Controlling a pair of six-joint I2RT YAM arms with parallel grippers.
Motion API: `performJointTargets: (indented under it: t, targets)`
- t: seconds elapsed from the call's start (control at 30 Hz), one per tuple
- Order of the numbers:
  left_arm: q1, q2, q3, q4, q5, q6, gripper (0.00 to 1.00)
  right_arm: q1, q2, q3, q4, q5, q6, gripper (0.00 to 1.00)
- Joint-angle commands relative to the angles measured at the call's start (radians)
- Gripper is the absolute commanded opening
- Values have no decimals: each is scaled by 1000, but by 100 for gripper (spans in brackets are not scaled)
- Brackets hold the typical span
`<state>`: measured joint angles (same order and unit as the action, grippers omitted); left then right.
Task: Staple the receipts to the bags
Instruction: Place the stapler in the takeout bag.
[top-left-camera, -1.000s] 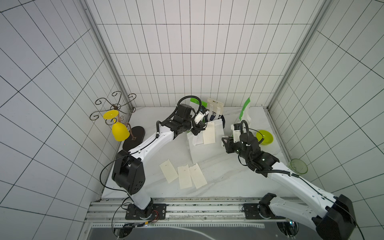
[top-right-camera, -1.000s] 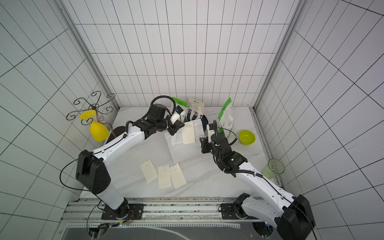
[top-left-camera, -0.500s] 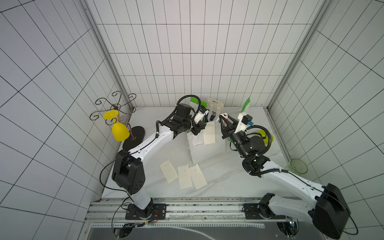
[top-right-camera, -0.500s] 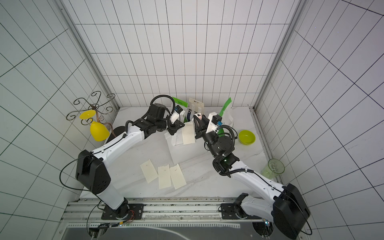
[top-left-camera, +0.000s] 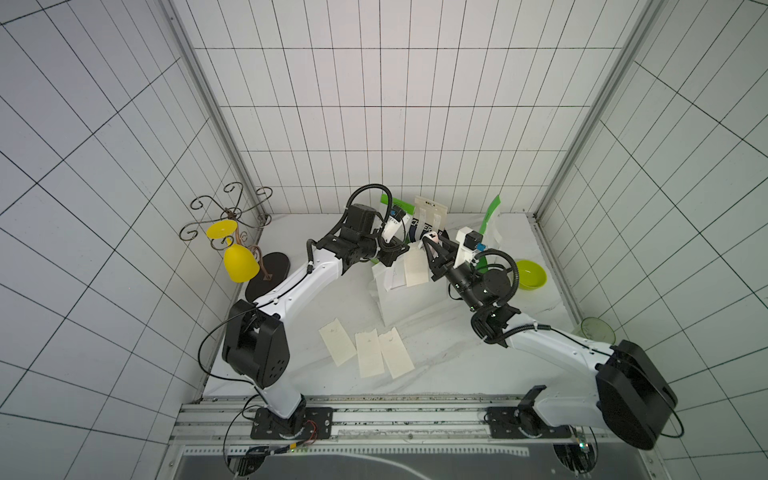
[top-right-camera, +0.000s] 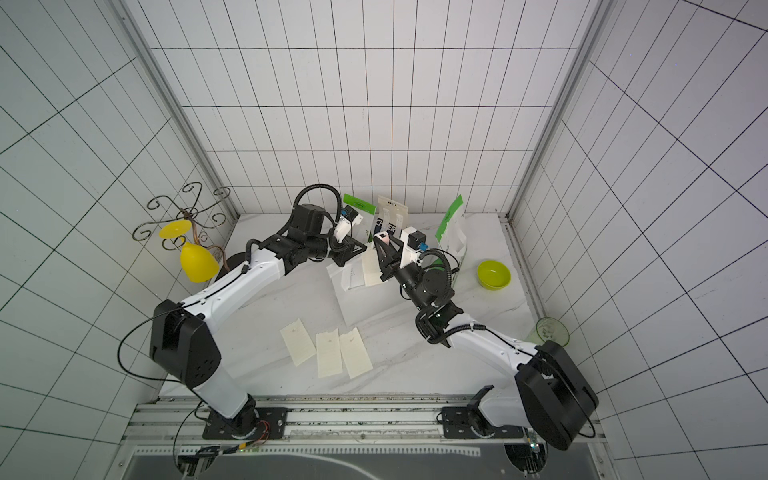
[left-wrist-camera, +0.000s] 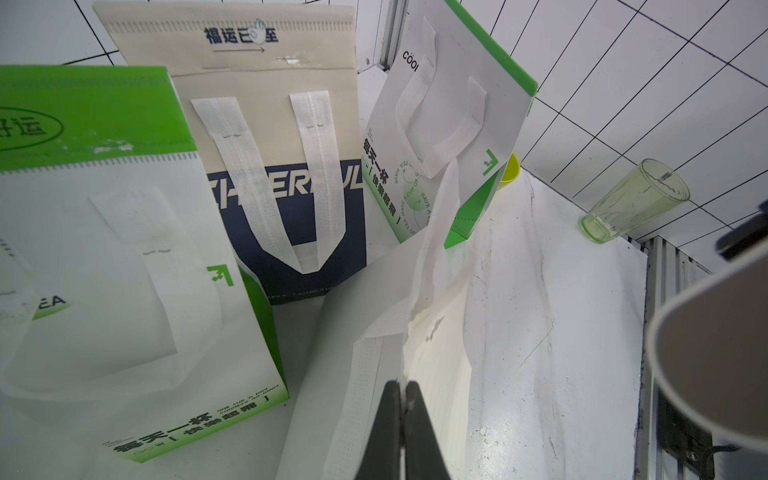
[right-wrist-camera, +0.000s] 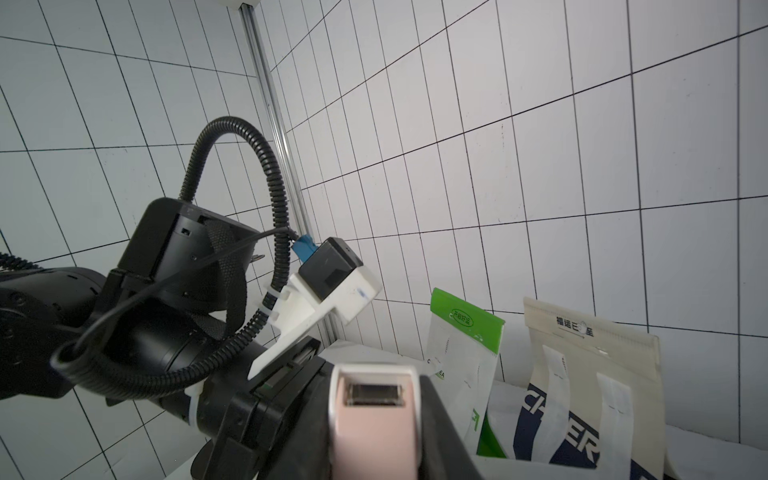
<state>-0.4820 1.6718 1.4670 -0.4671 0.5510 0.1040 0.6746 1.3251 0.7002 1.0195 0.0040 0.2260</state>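
White-tiled walls (top-left-camera: 374, 124), marble top (top-left-camera: 457, 361): ur left gripper (left-wrist-camera: 402, 386) is pinched shut on the white bag (top-left-camera: 399, 305) rim w/ one receipt (top-left-camera: 415, 269) hanging lengthwise down it. Right gripper (top-left-camera: 433, 249) clamps the pink stapler (right-wrist-camera: 376, 415), nose up, just beside that rim on its right-arm side.

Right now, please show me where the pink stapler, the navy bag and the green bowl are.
pink stapler (right-wrist-camera: 376, 440): right wrist view, its pink top.
navy bag (left-wrist-camera: 299, 224): left wrist view, navy panel between handles.
green bowl (top-left-camera: 530, 275): a top view, its inner wall.
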Motion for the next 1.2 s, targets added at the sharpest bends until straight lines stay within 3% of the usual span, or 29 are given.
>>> performJointTargets:
  t: [0.0, 1.17]
  targets:
    - [-6, -15, 0, 35, 21, -10, 0, -8, 27, 6, 90, -47, -9, 0]
    - [-7, -1, -16, 33, 16, 13, 0, -41, 182, 156, 147, 27, -47, 0]
